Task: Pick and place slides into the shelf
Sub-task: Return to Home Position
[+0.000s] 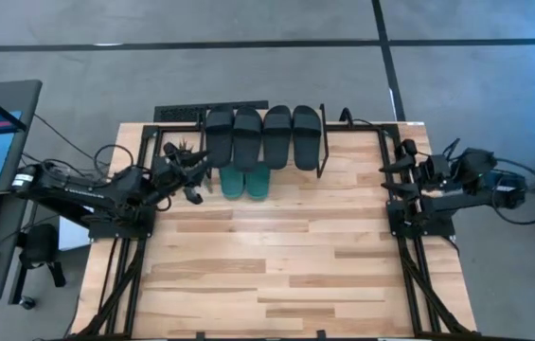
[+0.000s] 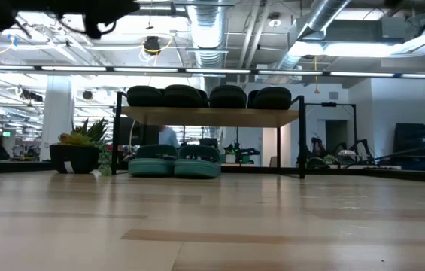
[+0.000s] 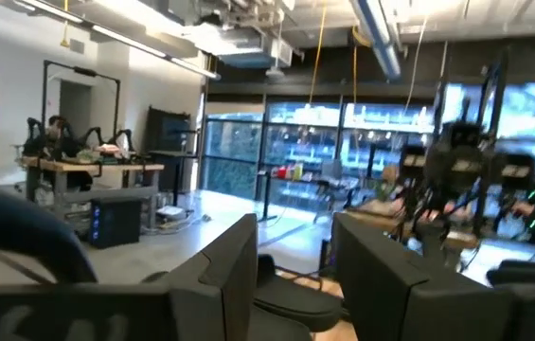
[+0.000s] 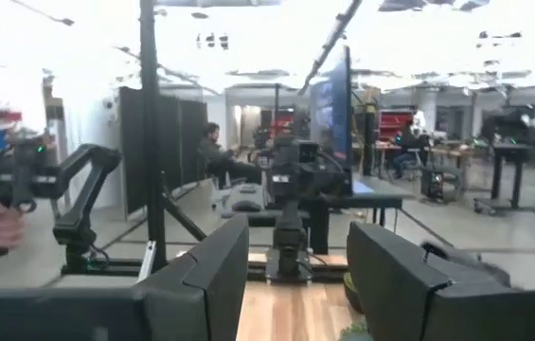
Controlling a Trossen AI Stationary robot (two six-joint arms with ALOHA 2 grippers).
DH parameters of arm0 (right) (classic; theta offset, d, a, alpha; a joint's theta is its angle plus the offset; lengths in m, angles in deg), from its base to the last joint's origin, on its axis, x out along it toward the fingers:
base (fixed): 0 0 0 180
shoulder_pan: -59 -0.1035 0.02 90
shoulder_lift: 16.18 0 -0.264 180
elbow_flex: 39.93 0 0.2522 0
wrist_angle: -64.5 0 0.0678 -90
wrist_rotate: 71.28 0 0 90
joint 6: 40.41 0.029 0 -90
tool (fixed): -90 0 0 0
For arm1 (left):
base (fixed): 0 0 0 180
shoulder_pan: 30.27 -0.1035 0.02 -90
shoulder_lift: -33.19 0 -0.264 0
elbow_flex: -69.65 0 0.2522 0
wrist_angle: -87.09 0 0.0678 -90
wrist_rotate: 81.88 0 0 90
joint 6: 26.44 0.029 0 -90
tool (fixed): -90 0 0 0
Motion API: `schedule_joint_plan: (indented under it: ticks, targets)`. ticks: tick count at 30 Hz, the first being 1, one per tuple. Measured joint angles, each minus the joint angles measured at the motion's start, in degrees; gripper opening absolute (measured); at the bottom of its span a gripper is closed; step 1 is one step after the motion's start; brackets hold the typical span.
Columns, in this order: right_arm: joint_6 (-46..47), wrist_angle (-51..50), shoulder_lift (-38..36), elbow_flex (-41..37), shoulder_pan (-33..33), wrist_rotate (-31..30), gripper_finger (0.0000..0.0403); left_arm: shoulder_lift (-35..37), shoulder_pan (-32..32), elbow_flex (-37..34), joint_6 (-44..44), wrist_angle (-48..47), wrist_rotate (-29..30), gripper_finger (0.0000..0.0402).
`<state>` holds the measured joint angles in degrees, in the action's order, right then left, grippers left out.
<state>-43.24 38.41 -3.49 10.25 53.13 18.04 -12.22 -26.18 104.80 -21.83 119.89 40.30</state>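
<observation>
Black slides (image 1: 262, 135), four of them, lie side by side on top of the shelf (image 2: 212, 117) at the far edge of the bench (image 1: 276, 256), touching one another and covering most of its light board. Two teal slides (image 1: 246, 182) sit together on the bench beneath the board, toward its left half, between the thin black legs.

Just beside the shelf's left end hangs the left gripper (image 1: 194, 177), above the bench. Its fingers (image 3: 229, 275) stand partly open and hold nothing. A small potted plant (image 2: 77, 150) stands near that same end.

Over the bench's right edge, well apart from the shelf, the right gripper (image 1: 395, 178) sits on its folded arm. Its fingers (image 4: 210, 275) are also partly open and hold nothing.
</observation>
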Motion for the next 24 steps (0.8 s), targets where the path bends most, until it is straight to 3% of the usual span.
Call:
schedule_joint_plan:
  ticks: [5, 14, 20, 24]
  targets:
    - [3.05, 1.71, -6.09, -5.77, 0.0, -2.65, 0.0166, 3.0, 1.77, -6.94, -0.66, 7.55, 1.94, 0.0125]
    - [5.2, 2.28, -12.6, -10.77, 0.0, -5.84, 0.0169, 6.65, 4.74, -12.87, -0.33, 11.69, 9.74, 0.0125]
    - [5.91, 2.11, -12.51, -11.07, 0.0, -6.06, 0.0166, 12.38, 7.46, -19.07, 7.59, 23.61, 10.64, 0.0125]
    - [5.89, 2.69, -12.53, -11.07, 0.0, -6.08, 0.0169, 17.84, 9.77, -20.79, 12.42, 25.18, 12.69, 0.0125]
